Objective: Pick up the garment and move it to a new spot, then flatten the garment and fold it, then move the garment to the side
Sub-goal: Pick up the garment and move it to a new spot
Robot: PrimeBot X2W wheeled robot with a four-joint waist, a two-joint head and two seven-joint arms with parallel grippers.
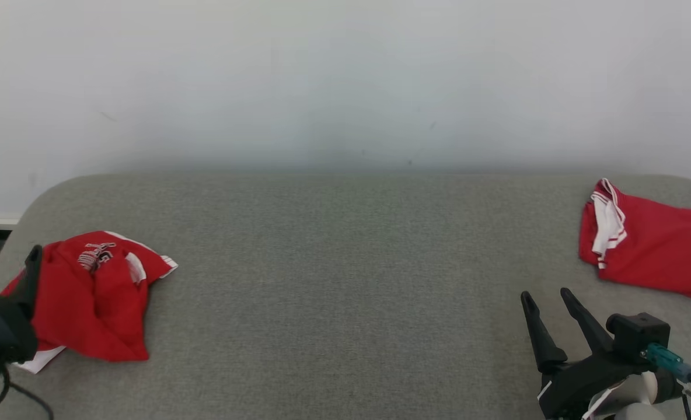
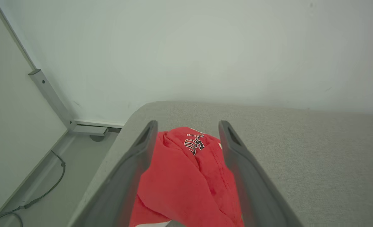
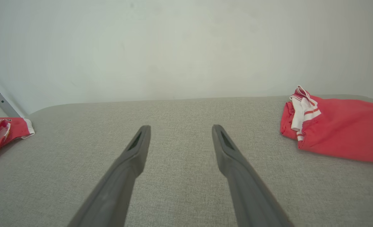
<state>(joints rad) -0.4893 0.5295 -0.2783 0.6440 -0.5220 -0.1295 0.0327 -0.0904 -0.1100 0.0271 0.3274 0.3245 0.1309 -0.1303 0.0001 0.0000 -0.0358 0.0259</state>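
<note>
The grey desk (image 1: 345,280) takes up the lower half of my head view, bare through the middle. It carries two red garments, well apart. A folded one (image 1: 655,251) lies flat at the desk's 3 o'clock edge. I judge it already finished, so I leave it alone.

The crumpled garment (image 1: 94,297) sits at about 8 o'clock, near the left rim, and I take it as my target. It is a bunched heap with no strong long axis, only a little wider along the 9-to-3 line.

My left gripper (image 2: 188,127) is released, with its jaws spread wide. In the left wrist view the heap lies between its two fingers, running toward 12 o'clock, though I cannot tell whether they touch the cloth. My right gripper (image 1: 547,296) is also released and holds nothing. It sits over bare desk at 4 o'clock, far from the heap, so the pick falls to the left arm, the nearer one.

Dark lettering (image 1: 94,255) shows on the heap's top fold, and a white hem (image 1: 42,359) pokes out at its 7 o'clock corner.
</note>
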